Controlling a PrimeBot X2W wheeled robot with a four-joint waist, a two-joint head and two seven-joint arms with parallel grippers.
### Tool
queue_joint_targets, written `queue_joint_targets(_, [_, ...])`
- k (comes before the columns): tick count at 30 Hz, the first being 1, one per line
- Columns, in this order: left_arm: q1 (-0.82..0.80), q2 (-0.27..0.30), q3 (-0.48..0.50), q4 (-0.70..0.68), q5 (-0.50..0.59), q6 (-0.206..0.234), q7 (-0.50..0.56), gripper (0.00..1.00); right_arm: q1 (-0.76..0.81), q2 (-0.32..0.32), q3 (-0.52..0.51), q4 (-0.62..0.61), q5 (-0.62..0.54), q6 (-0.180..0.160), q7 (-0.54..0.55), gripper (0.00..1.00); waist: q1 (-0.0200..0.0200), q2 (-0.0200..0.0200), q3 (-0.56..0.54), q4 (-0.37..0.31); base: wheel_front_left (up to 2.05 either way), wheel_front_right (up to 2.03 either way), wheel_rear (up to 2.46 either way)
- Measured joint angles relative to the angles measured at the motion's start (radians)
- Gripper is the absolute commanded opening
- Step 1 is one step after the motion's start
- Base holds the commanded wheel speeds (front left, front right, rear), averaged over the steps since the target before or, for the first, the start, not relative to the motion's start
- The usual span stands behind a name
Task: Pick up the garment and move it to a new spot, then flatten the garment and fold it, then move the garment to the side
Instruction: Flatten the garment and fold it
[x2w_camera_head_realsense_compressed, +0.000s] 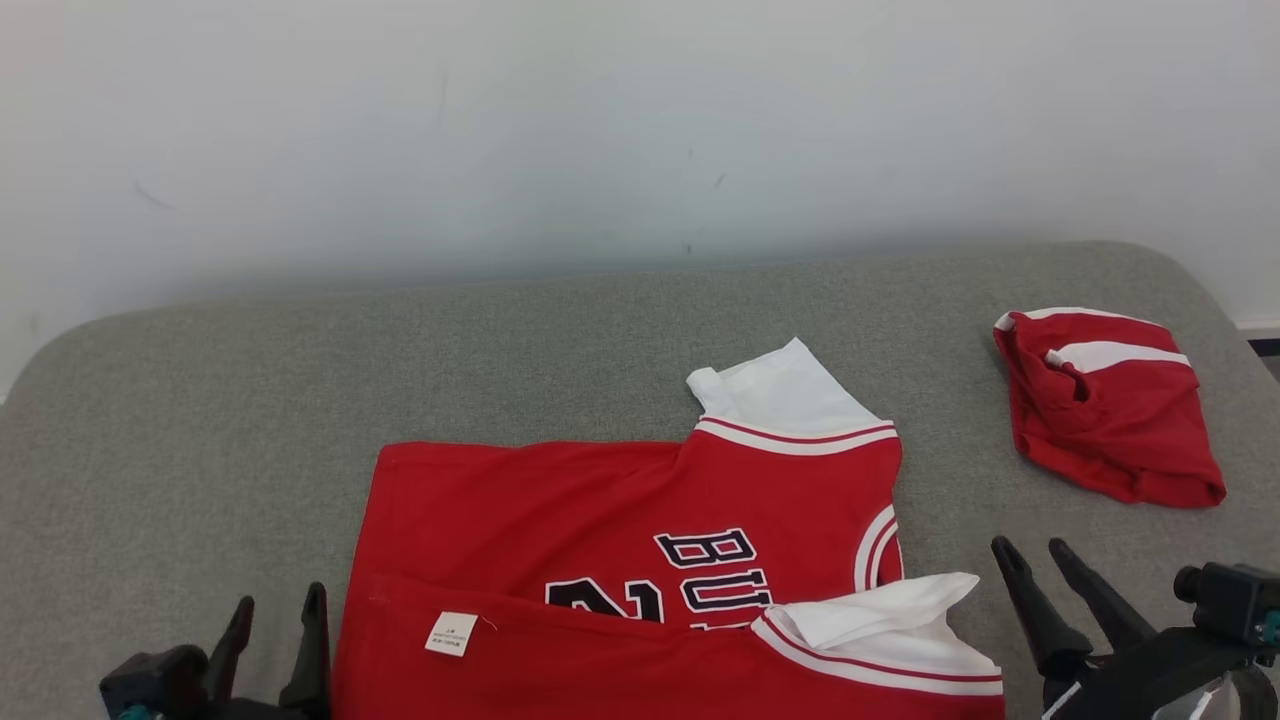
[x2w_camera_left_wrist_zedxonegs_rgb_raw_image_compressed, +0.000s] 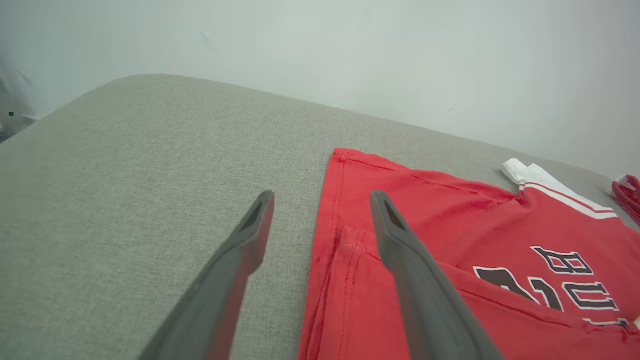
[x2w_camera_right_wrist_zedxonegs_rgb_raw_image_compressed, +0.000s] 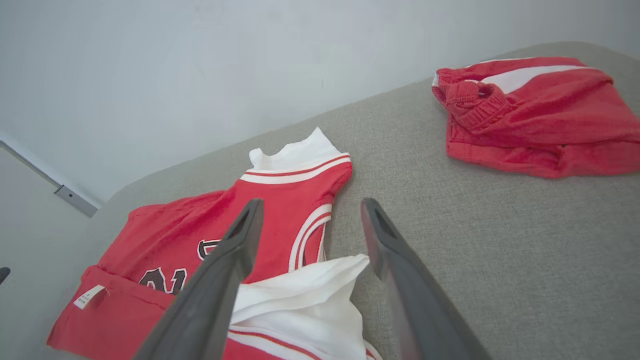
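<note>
Grey upholstered cushion (x2w_camera_head_realsense_compressed: 200, 420) runs below a pale wall (x2w_camera_head_realsense_compressed: 600, 130). At lower centre of the head view lies the red basketball jersey (x2w_camera_head_realsense_compressed: 600, 500), its near edge turned up over the lettering so the care label (x2w_camera_head_realsense_compressed: 451, 633) faces up, which reads as a first lengthwise fold laid. Left gripper (x2w_camera_head_realsense_compressed: 281, 597) at lower left and right gripper (x2w_camera_head_realsense_compressed: 1029, 548) at lower right flank that fold's two ends, fingers spread, holding nothing, likely so the cloth settles. Red shorts (x2w_camera_head_realsense_compressed: 1110, 420) sit apart at right.

Jersey (x2w_camera_head_realsense_compressed: 560, 510) on the cushion (x2w_camera_head_realsense_compressed: 250, 400), shorts (x2w_camera_head_realsense_compressed: 1110, 420) to its right
</note>
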Motion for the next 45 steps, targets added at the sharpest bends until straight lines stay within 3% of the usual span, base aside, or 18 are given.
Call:
queue_joint_targets(3, [0.021, 0.023, 0.011, -0.058, 0.057, 0.033, -0.002, 1.0, -0.016, 0.009, -0.006, -0.015, -0.053, -0.026, -0.059, 1.0, 0.0, 0.0, 0.002, -0.001, 0.0, 0.0, 0.0])
queue_joint_targets(10, [0.069, 0.025, 0.03, -0.148, 0.12, 0.058, -0.002, 1.0, -0.009, 0.02, -0.026, -0.022, -0.102, -0.071, -0.141, 1.0, 0.0, 0.0, 0.006, 0.004, 0.0, 0.0, 0.0])
queue_joint_targets(20, [0.087, 0.007, 0.042, -0.225, 0.181, 0.059, -0.003, 1.0, 0.006, 0.017, -0.024, -0.012, -0.132, -0.091, -0.151, 1.0, 0.0, 0.0, 0.02, 0.023, 0.0, 0.0, 0.0])
queue_joint_targets(26, [0.023, -0.005, 0.038, -0.234, 0.171, 0.056, -0.003, 1.0, -0.079, 0.009, -0.005, 0.024, -0.15, -0.1, -0.118, 1.0, 0.0, 0.0, 0.037, 0.035, 0.0, 0.0, 0.0])
queue_joint_targets(40, [-0.337, -0.013, -0.018, -0.019, 0.11, -0.116, 0.154, 1.0, -0.496, 0.025, 0.091, 0.179, -0.215, -0.101, 0.059, 1.0, 0.0001, 0.0001, 0.158, 0.061, 0.0, 0.0, 0.0])
queue_joint_targets(45, [-0.451, -0.026, -0.015, 0.094, 0.084, -0.145, 0.221, 1.0, -0.666, 0.059, 0.129, 0.269, -0.245, -0.101, 0.131, 1.0, 0.0002, 0.0002, 0.224, 0.073, 0.0, 0.0, 0.0])
